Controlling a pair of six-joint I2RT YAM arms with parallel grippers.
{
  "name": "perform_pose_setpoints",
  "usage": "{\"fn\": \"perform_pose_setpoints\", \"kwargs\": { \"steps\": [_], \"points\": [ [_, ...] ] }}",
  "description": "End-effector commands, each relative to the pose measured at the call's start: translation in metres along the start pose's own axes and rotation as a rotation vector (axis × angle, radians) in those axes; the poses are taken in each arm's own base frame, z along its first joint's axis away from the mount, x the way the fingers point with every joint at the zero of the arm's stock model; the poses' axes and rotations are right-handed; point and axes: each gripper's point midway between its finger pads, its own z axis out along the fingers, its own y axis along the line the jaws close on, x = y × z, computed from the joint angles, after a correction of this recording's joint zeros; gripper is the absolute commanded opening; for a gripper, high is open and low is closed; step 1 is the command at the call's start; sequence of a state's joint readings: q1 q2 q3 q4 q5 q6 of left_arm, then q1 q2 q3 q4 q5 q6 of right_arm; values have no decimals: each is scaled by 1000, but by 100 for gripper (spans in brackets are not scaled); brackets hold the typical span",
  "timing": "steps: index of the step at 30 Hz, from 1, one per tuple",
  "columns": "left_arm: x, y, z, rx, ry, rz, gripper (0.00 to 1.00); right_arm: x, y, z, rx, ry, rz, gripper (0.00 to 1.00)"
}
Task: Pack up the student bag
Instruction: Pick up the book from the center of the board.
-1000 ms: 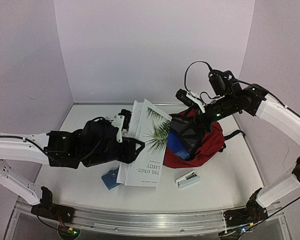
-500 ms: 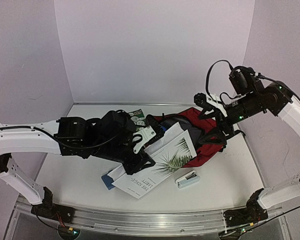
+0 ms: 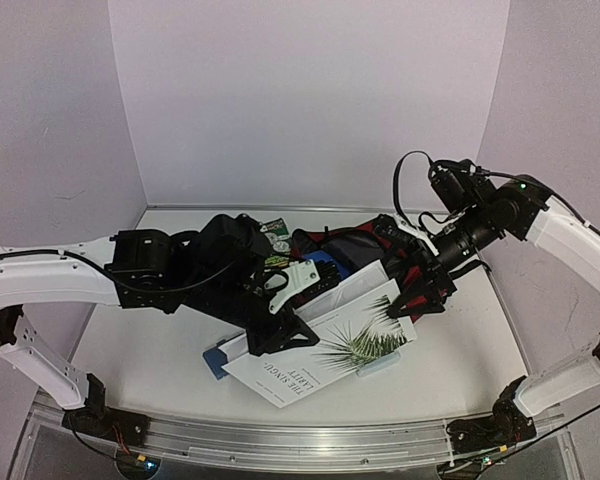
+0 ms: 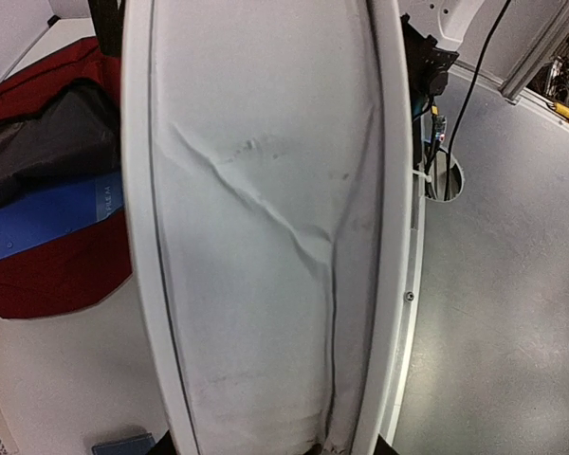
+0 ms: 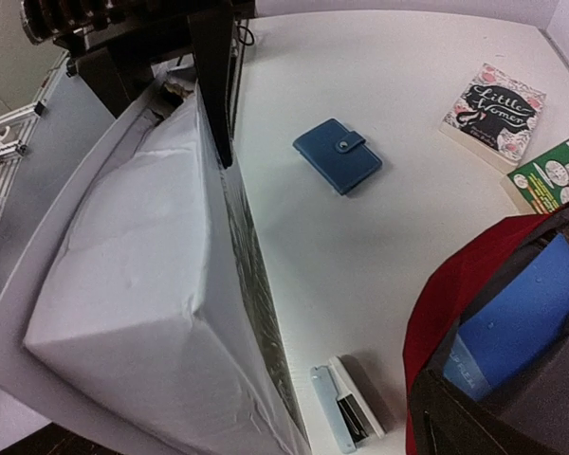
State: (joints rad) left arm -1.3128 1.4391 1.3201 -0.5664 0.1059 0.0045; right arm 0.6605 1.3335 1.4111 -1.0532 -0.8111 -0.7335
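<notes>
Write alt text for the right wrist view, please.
A large white book, clamped by the left gripper, fills the left side. On the table beside it lie a blue wallet, a stapler and the open student bag.

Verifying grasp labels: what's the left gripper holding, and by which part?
The white book, pinched across its covers at the end away from the student bag.

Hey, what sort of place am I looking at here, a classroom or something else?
Probably a robotics lab test cell, not a classroom: plain walls box in a white table, robot arms stand on a metal rail at its near edge, and the student bag and white book look like staged props.
</notes>
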Motion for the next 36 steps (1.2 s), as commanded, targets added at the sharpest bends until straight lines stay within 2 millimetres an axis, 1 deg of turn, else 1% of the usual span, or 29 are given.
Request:
{"fn": "perform_pose_setpoints", "kwargs": {
  "steps": [1, 4, 5, 6, 9, 14, 16, 18, 19, 21, 23, 25, 27, 29, 30, 32, 34, 36],
  "points": [
    [-48, -7, -29, 19, -173, 25, 26, -7, 11, 9, -114, -75, 55, 94],
    [-52, -3, -41, 35, -221, -12, 29, -7, 17, 12, -162, -97, 80, 77],
    [-55, -1, -47, 48, -242, -24, 29, -8, 19, 12, -169, -104, 85, 70],
    [-55, 1, -49, 55, -254, -35, 29, -9, 20, 12, -173, -112, 84, 65],
    [-57, 3, -53, 64, -271, -49, 29, -12, 21, 9, -165, -126, 78, 55],
    [-52, 6, -46, 65, -252, -73, 34, -22, 26, -1, -159, -159, 74, 44],
    [-50, 10, -47, 57, -257, -95, 43, -26, 28, -5, -157, -172, 79, 37],
    [-48, 15, -51, 52, -276, -122, 54, -30, 29, -7, -154, -180, 87, 30],
    [-48, 19, -55, 45, -291, -139, 61, -30, 28, -8, -152, -180, 94, 27],
    [-48, 33, -70, 5, -339, -190, 72, -32, 24, -10, -134, -179, 118, 24],
    [-43, 47, -86, -47, -386, -242, 81, -35, 17, -14, -116, -189, 153, 20],
    [-42, 65, -109, -110, -460, -310, 88, -37, 6, -20, -92, -211, 194, 18],
    [-40, 83, -140, -178, -553, -386, 90, -40, -12, -29, -60, -240, 251, 17],
    [-32, 104, -160, -251, -608, -477, 92, -44, -30, -40, -33, -282, 311, 17],
    [-27, 114, -166, -275, -626, -527, 92, -46, -40, -47, -13, -311, 330, 17],
    [-15, 133, -166, -304, -629, -645, 93, -51, -60, -59, 9, -369, 403, 18],
    [0, 156, -157, -343, -607, -772, 93, -56, -81, -69, 58, -414, 453, 18],
    [12, 175, -148, -356, -601, -868, 93, -59, -100, -77, 119, -443, 477, 19]
  ]
}}
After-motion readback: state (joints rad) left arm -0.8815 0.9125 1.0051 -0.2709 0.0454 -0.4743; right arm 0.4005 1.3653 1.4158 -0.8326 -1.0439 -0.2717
